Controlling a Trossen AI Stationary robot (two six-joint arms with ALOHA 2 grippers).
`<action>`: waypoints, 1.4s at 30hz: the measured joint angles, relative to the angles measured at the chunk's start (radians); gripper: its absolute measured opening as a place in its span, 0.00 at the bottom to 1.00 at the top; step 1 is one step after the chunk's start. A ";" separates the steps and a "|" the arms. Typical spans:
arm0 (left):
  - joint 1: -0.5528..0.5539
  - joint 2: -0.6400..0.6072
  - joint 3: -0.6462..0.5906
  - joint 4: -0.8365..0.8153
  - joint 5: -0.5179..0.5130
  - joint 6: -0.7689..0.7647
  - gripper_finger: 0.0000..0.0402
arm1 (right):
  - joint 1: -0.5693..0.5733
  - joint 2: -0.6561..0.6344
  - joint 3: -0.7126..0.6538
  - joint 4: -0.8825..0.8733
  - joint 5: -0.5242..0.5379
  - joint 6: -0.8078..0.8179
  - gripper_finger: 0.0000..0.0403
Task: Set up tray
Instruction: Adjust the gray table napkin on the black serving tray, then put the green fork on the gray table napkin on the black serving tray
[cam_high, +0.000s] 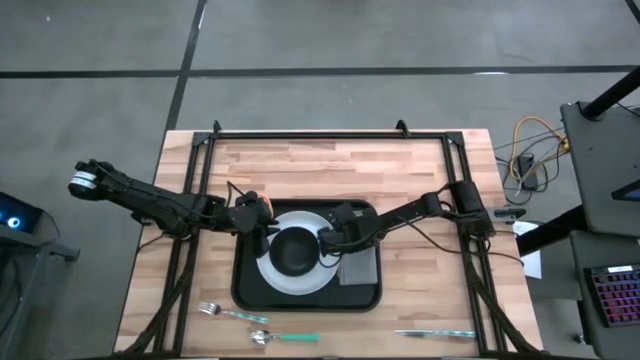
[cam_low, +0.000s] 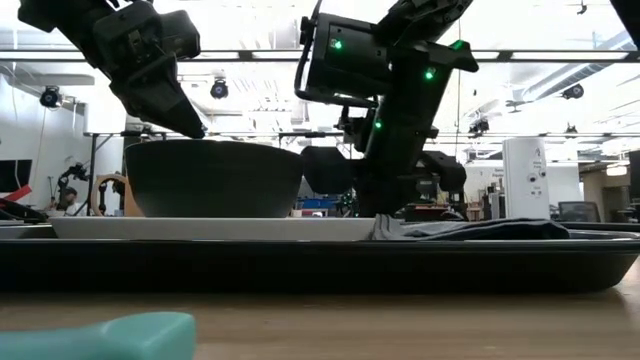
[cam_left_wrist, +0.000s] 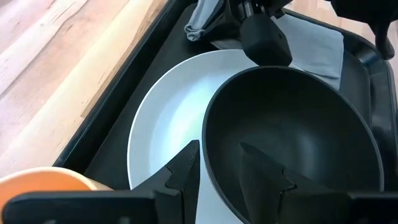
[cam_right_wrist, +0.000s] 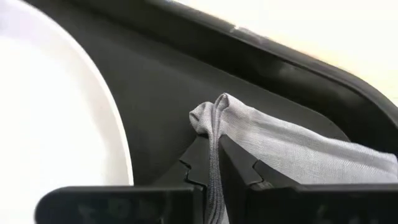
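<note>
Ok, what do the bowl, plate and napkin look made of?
Bowl: dark, matte, smooth; looks like plastic or glazed ceramic, can't tell which. Plate: white with a soft sheen, likely ceramic or melamine. Napkin: grey woven cloth; its weave and soft folds show where the right gripper pinches it.

Trays: one black tray
Plates: one white plate
Bowls: one dark bowl
Napkins: one grey napkin
Cutlery, lower frame: one fork, one spoon, one knife
</note>
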 joint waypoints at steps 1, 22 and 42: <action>0.000 0.000 0.000 0.000 0.000 0.000 0.22 | 0.000 0.000 0.000 0.000 -0.011 -0.015 0.04; 0.000 0.000 0.000 -0.001 0.005 0.000 0.22 | 0.001 -0.092 0.001 -0.074 -0.044 -0.158 0.36; -0.455 0.011 0.093 -0.150 -0.361 -0.227 0.22 | 0.324 -0.304 -0.143 -0.549 0.006 0.050 0.56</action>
